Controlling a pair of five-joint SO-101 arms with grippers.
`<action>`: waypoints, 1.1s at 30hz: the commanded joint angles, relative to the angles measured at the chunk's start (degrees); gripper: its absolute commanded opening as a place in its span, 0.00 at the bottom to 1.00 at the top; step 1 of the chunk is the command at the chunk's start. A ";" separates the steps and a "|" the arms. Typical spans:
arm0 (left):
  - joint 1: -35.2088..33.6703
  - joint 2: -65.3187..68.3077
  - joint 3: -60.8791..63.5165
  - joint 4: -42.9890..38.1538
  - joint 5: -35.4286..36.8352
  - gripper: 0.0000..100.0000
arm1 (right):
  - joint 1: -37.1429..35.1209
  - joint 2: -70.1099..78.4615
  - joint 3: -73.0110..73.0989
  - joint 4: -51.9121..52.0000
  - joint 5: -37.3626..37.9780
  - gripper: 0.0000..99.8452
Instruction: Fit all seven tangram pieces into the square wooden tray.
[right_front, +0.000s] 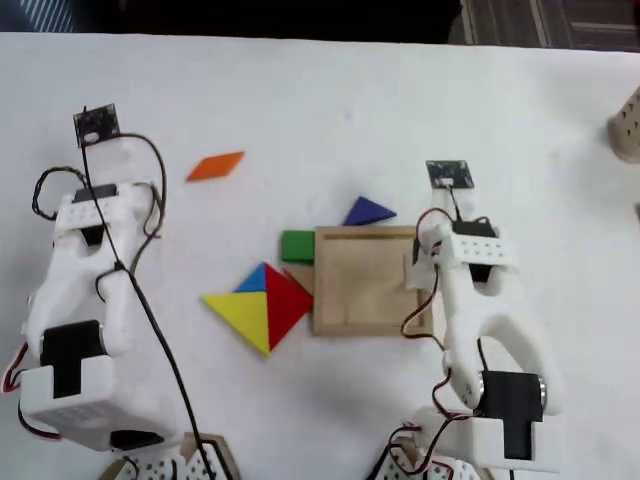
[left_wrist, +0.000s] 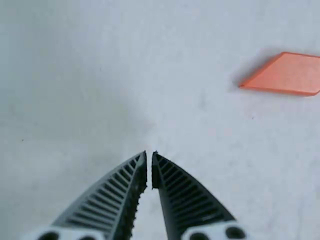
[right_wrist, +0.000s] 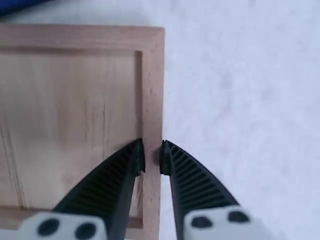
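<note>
My right hand (right_wrist: 151, 157) pinched the wooden tray (right_wrist: 70, 115) by its side rim, one finger inside, one outside. My left hand (left_wrist: 149, 167) was closed, holding nothing, over the desk (left_wrist: 75, 75) near the orange piece (left_wrist: 285, 74). The green piece (right_front: 297, 246), blue triangle (right_front: 368, 211), red triangle (right_front: 283, 298) and yellow triangle (right_front: 240, 312) lay on the desk outside the tray.

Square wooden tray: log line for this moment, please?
square wooden tray: empty | right gripper: fingers clamp tray's rim | left gripper: shut, empty, near orange parallelogram piece
</note>
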 joint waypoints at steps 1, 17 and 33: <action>-0.57 -3.30 -0.35 -1.49 0.53 0.05 | -5.85 -2.59 -0.35 1.98 -4.57 0.02; -0.66 -3.38 -0.35 -1.49 0.53 0.05 | -2.42 -11.91 -8.00 11.03 -4.57 0.02; -0.66 -3.38 -0.35 -1.14 0.53 0.05 | 16.13 18.77 -46.86 12.09 8.88 0.02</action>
